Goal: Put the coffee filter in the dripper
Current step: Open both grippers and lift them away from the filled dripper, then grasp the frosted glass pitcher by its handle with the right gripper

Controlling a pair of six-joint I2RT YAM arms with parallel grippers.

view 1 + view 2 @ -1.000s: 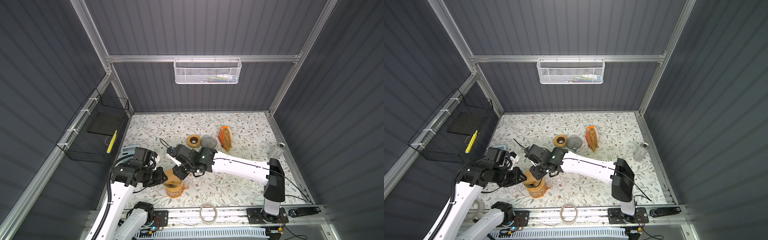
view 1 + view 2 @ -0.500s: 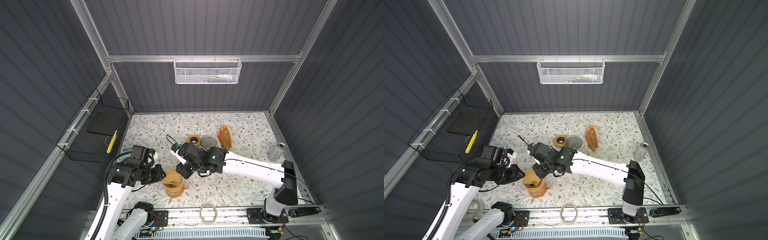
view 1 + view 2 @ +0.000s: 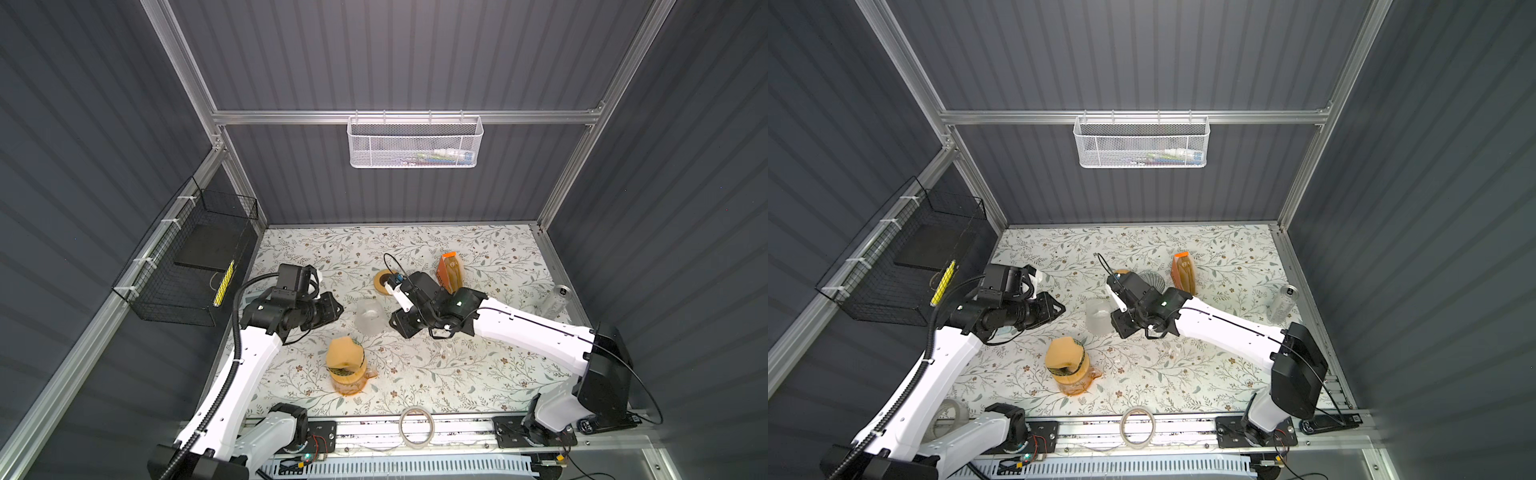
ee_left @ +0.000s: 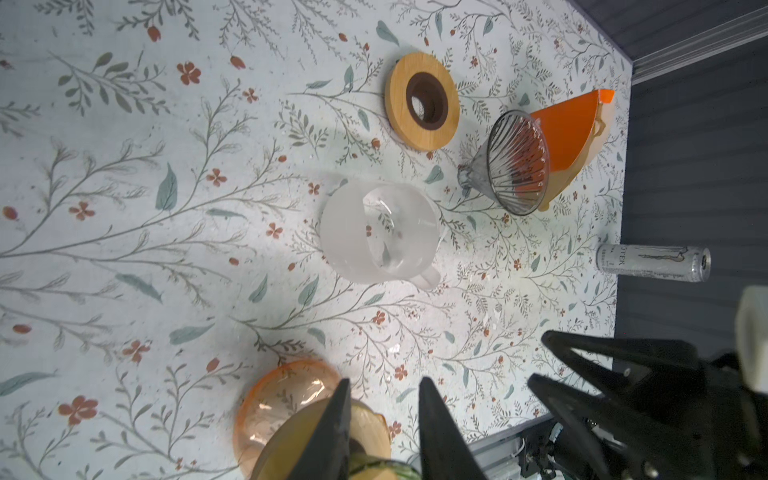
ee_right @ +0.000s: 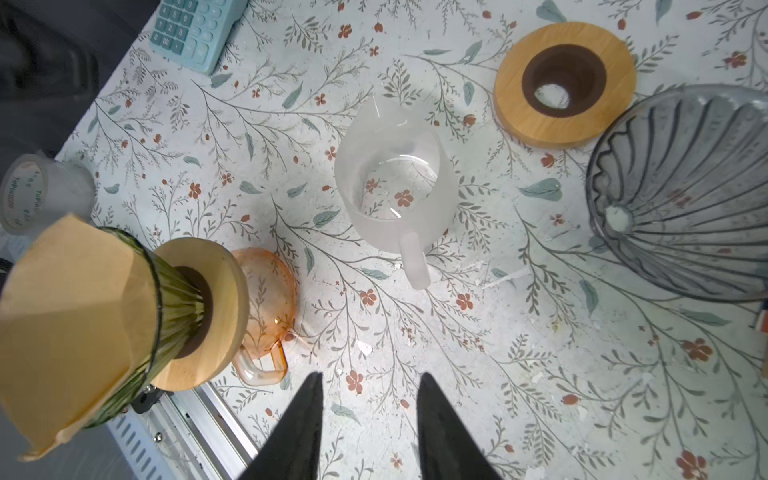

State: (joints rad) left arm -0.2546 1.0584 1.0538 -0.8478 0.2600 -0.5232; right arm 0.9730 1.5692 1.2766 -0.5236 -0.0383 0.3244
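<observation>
A brown paper coffee filter (image 3: 344,352) (image 3: 1064,352) sits in a green ribbed dripper (image 5: 176,291), its top edge standing above the rim. The dripper rests on a wooden collar over an orange glass carafe (image 5: 266,299) near the front of the table. My left gripper (image 3: 337,309) (image 4: 386,382) hangs behind and to the left of it, open and holding nothing. My right gripper (image 3: 395,326) (image 5: 372,376) hangs behind and to the right, open, with only bare table between its fingers. Neither gripper touches the filter.
A frosted jug (image 3: 369,318) stands between the grippers. Behind it are a wooden ring (image 3: 382,280), a grey dripper (image 4: 515,166) on its narrow end and an orange filter holder (image 3: 451,270). A can (image 3: 557,297) stands far right. There is a calculator (image 5: 195,29) and a tape roll (image 3: 417,426).
Both grippers have drawn back from the filter and dripper, the left one towards the back of the table and the right one rightwards. The filter stays in the dripper.
</observation>
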